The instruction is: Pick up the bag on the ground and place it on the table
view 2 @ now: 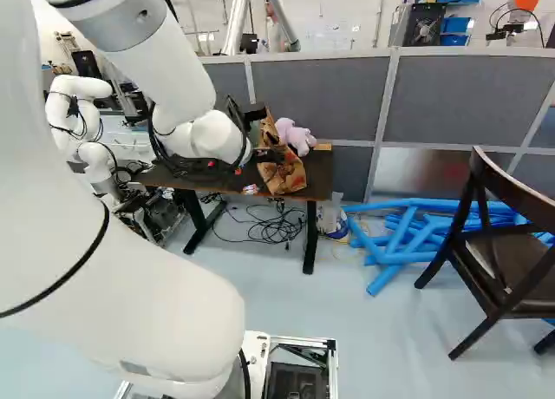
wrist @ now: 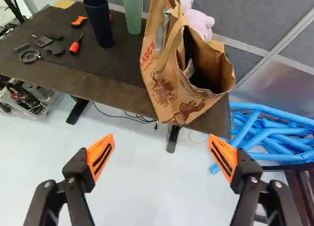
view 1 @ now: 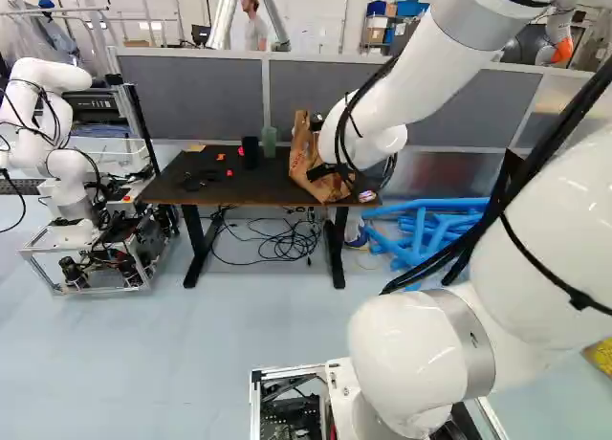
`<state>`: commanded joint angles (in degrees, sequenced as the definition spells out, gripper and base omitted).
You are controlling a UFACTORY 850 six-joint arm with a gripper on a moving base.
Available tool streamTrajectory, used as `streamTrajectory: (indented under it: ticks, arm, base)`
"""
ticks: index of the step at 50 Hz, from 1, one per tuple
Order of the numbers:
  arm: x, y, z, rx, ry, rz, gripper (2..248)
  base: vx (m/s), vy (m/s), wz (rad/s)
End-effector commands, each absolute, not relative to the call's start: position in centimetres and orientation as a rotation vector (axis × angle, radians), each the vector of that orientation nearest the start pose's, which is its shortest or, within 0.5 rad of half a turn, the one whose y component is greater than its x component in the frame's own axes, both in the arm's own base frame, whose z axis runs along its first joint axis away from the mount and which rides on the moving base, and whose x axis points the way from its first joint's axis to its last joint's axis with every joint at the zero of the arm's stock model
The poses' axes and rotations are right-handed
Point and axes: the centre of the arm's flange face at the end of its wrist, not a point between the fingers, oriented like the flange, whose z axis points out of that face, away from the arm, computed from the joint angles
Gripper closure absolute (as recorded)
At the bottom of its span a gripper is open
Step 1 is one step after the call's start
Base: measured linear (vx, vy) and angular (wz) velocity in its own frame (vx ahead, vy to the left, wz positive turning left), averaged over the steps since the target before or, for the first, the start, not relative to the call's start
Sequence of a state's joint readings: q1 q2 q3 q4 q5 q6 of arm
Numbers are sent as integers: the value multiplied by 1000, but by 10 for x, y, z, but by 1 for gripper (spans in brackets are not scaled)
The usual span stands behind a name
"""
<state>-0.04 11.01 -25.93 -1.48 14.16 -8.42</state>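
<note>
The gripper (view 1: 327, 172) is in front of the brown paper bag (view 1: 302, 151) in the left base view. The bag (view 2: 276, 175) rests on the dark table (view 2: 318, 169), near its end. In the wrist view, the gripper (wrist: 161, 156) stands wide open, floor showing between its orange pads. Ahead of it, the bag (wrist: 171, 96) stands tilted on the table (wrist: 115, 86), its mouth open and its lower end at the front edge. Neither finger touches the bag.
A dark cup (wrist: 99, 22), a green cup (wrist: 132, 12) and small tools share the table. A pink plush toy (view 2: 297, 137) is behind the bag. Blue tubes (view 2: 408, 234) lie beyond the table's end, near a chair (view 2: 499, 247). Another robot (view 1: 59, 143) stands left.
</note>
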Motion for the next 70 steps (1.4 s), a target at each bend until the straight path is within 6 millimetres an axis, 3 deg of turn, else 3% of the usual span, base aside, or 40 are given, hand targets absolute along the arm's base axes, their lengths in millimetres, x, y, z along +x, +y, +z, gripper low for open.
streamTrajectory:
  ticks: [33, 70]
  arm:
    - [322, 0, 397, -2726, -113, -1627, 3]
    - [283, 0, 373, -2600, -26, -1779, 3]
  base:
    - [0, 0, 0]
    - [0, 0, 0]
